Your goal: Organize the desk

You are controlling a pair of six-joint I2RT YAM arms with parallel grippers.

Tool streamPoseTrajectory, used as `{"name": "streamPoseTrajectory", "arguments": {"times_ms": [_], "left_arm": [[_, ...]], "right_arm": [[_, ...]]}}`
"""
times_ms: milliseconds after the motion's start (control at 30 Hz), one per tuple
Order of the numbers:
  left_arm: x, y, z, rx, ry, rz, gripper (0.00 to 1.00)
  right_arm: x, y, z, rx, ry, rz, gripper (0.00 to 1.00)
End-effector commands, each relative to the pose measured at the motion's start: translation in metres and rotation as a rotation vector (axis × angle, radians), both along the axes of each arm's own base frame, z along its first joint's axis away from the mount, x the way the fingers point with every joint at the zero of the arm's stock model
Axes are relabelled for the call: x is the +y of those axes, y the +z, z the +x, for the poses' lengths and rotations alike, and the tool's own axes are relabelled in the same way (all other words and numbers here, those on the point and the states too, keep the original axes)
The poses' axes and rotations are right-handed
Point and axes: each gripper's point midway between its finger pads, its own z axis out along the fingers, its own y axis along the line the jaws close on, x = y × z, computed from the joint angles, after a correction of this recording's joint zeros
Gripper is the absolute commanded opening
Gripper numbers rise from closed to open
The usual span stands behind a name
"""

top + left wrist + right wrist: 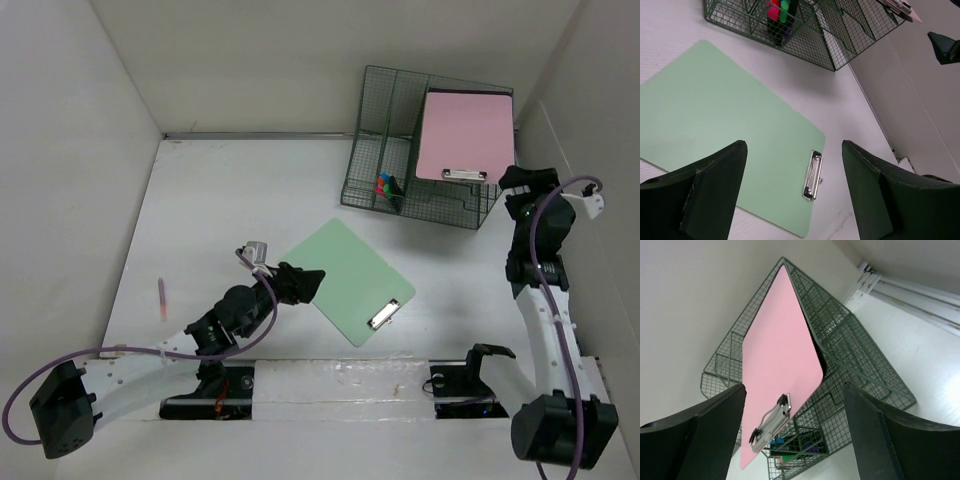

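The white desk (230,200) carries a light green clipboard (350,280) lying flat, its metal clip (812,175) toward the near edge. My left gripper (300,283) hovers over the board's left corner, open and empty (794,145). A pink clipboard (465,135) leans in the dark green wire-mesh rack (375,150) at the back right. My right gripper (520,182) is just right of that board's clip end, open, and holds nothing (794,387). The pink clipboard (775,355) rests on the rack (860,365) by itself.
Coloured markers (385,185) stand in the rack's front compartment. A pink pen (162,298) lies near the left wall. White walls close in the left, back and right sides. The right arm stands close to the right wall.
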Motion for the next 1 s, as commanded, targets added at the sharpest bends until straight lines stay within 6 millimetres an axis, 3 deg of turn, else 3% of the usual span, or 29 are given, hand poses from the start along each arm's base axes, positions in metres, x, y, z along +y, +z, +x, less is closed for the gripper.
{"name": "streamPoseTrajectory", "arguments": {"times_ms": [0, 67, 167, 267, 300, 333, 367, 400, 433, 467, 533, 567, 667, 733, 967], "left_arm": [[0.001, 0.032, 0.006, -0.046, 0.033, -0.057, 0.72], [0.005, 0.030, 0.007, -0.046, 0.053, -0.058, 0.72], [0.009, 0.032, 0.008, -0.047, 0.070, -0.062, 0.72], [0.015, 0.031, 0.011, -0.043, 0.106, -0.058, 0.71], [0.016, 0.031, 0.012, -0.041, 0.112, -0.058, 0.71], [0.019, 0.031, 0.015, -0.039, 0.130, -0.059, 0.70], [0.020, 0.031, 0.015, -0.038, 0.132, -0.056, 0.70], [0.020, 0.031, 0.015, -0.038, 0.133, -0.056, 0.70], [0.020, 0.031, 0.015, -0.038, 0.133, -0.059, 0.70], [0.021, 0.031, 0.015, -0.038, 0.137, -0.059, 0.70], [0.024, 0.029, 0.018, -0.032, 0.160, -0.056, 0.70], [0.026, 0.028, 0.019, -0.023, 0.166, -0.048, 0.70], [0.033, 0.027, 0.021, -0.017, 0.203, -0.057, 0.70], [0.039, 0.028, 0.023, -0.017, 0.231, -0.064, 0.70], [0.044, 0.027, 0.024, -0.011, 0.250, -0.073, 0.70]], "right_arm": [[0.004, 0.004, -0.023, 0.080, -0.020, -0.044, 0.83], [0.016, -0.013, -0.034, 0.132, 0.026, -0.039, 0.75], [0.049, -0.058, -0.043, 0.264, 0.172, -0.023, 0.34], [0.093, -0.109, -0.053, 0.428, 0.345, 0.001, 0.05], [0.103, -0.121, -0.056, 0.475, 0.375, 0.006, 0.03], [0.126, -0.133, -0.061, 0.517, 0.450, -0.002, 0.03], [0.135, -0.152, -0.068, 0.604, 0.481, -0.003, 0.04], [0.145, -0.157, -0.072, 0.637, 0.511, -0.010, 0.07], [0.168, -0.160, -0.079, 0.663, 0.580, -0.023, 0.12], [0.174, -0.176, -0.090, 0.753, 0.599, -0.033, 0.27], [0.189, -0.187, -0.103, 0.835, 0.628, -0.039, 0.42], [0.202, -0.195, -0.118, 0.888, 0.675, -0.059, 0.55], [0.221, -0.222, -0.147, 1.016, 0.717, -0.070, 0.71], [0.225, -0.244, -0.164, 1.105, 0.695, -0.083, 0.76], [0.237, -0.270, -0.181, 1.210, 0.661, -0.158, 0.75]]}}
